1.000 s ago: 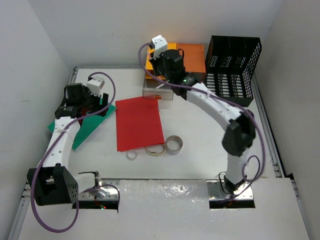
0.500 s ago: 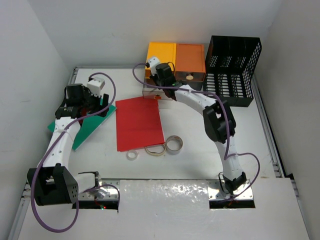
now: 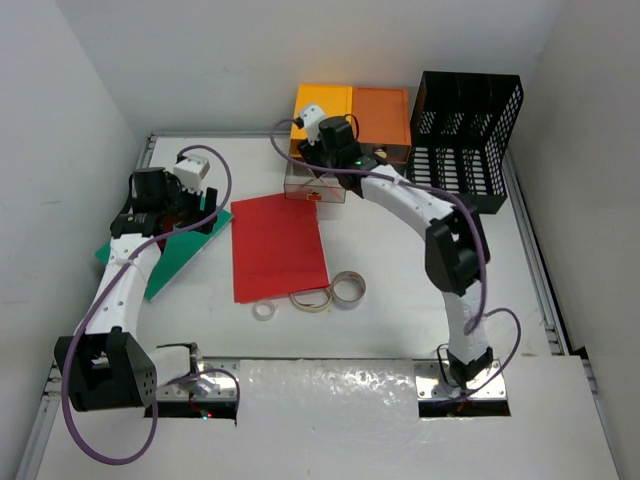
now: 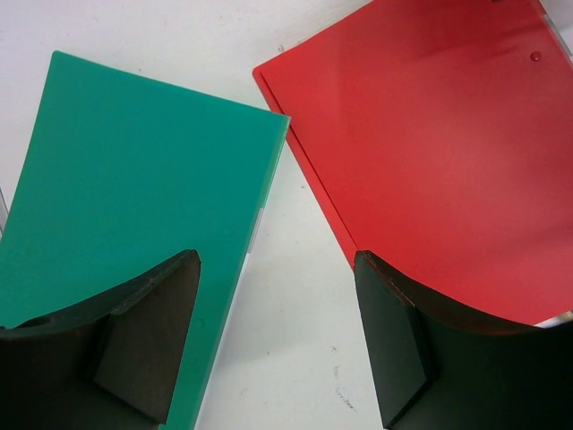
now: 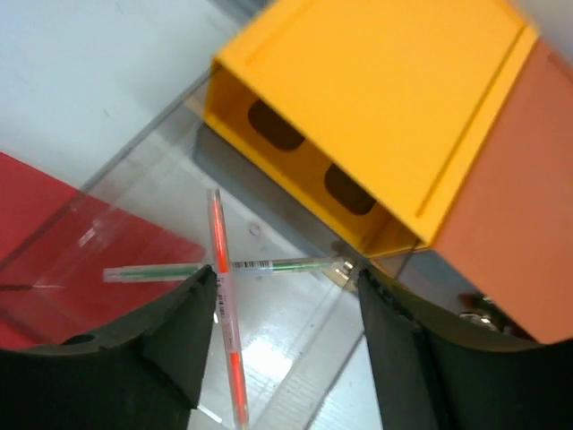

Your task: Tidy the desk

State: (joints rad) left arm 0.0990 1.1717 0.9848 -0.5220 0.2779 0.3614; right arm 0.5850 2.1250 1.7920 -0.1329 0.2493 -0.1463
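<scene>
Tape rings (image 3: 340,291) lie just nearer than the red folder (image 3: 278,247) on the white tabletop (image 3: 400,300). Left of it, the left tool (image 4: 277,340) hangs released over a green folder (image 4: 134,179); beyond it, the right tool (image 5: 286,349) hangs released over a clear tray (image 5: 269,233) holding pens (image 5: 221,269).

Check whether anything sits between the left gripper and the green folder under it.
Nothing visible does. The left gripper hangs open over the edge of the green folder; only the folder and bare desk show between its fingers, and the red folder lies off to the side, its edge overlapped by the green one's corner.
</scene>
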